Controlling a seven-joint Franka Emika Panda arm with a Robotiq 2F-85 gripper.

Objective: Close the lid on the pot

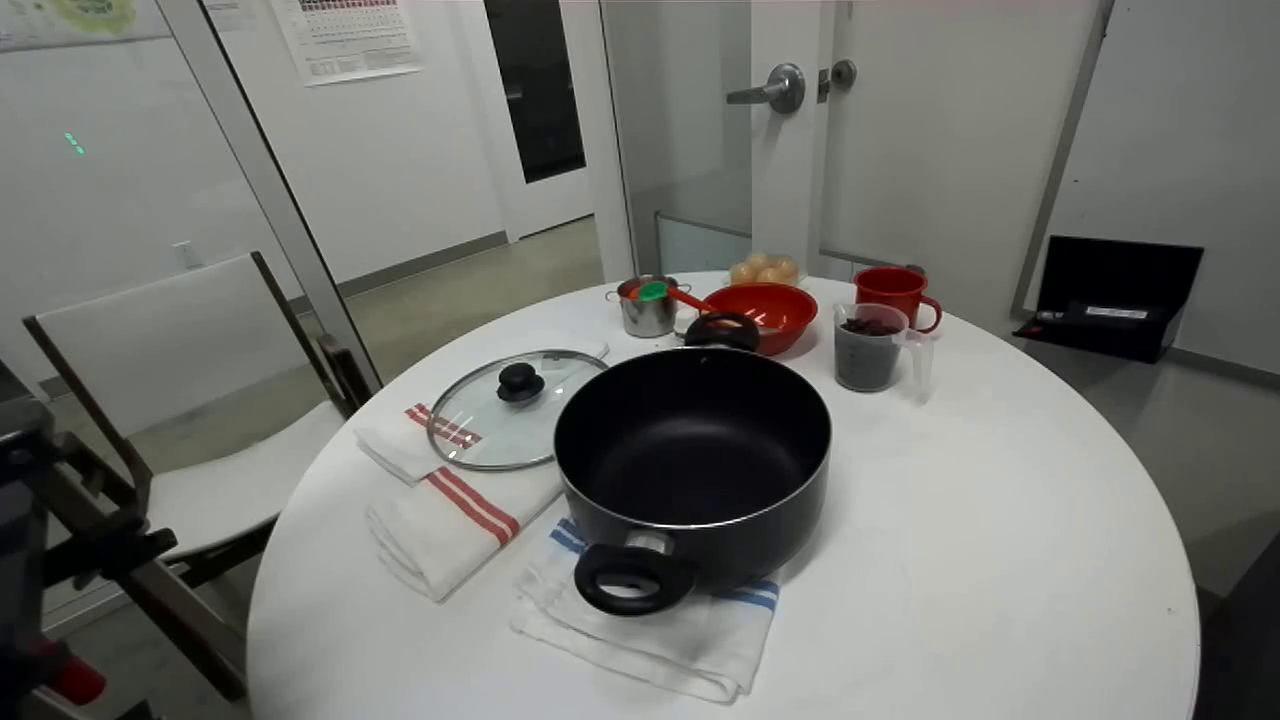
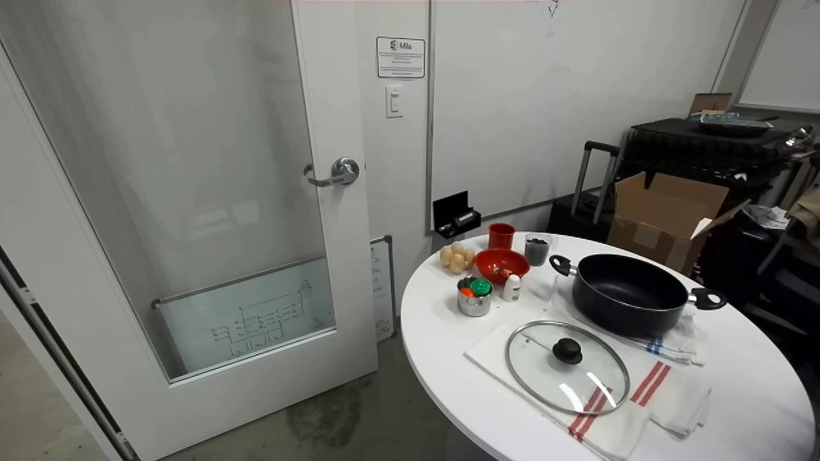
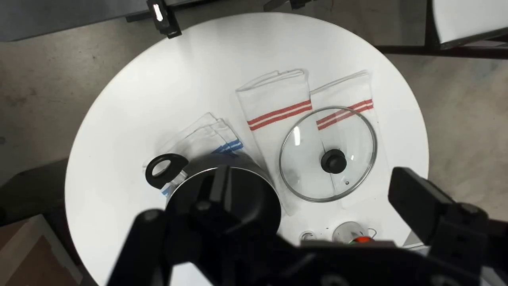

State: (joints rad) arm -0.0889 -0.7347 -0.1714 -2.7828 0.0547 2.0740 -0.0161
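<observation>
The black pot (image 1: pixel 690 440) stands upright and uncovered, its inside showing bare, in both exterior views (image 2: pixel 628 301). It also shows in the wrist view (image 3: pixel 254 194), partly hidden by a gripper finger. The clear glass lid (image 1: pixel 480 425) lies flat beside the pot on red-striped towels, its black knob (image 1: pixel 520 382) upward; it shows in an exterior view (image 2: pixel 544 371) and in the wrist view (image 3: pixel 305 147). My gripper (image 3: pixel 310 174) is open and empty, high above the table, with the lid's knob between its fingers in the picture. It is out of both exterior views.
Red-striped towels (image 1: pixel 440 540) lie under the lid, a blue-striped towel (image 1: pixel 690 650) under the pot. Beyond stand a steel cup (image 1: pixel 650 317), red bowl (image 1: pixel 785 305), measuring cup (image 1: pixel 866 355), red mug (image 1: pixel 890 287), white bottle (image 2: pixel 512 289) and pale round items (image 2: pixel 457 257). A chair (image 1: pixel 180 370) stands near.
</observation>
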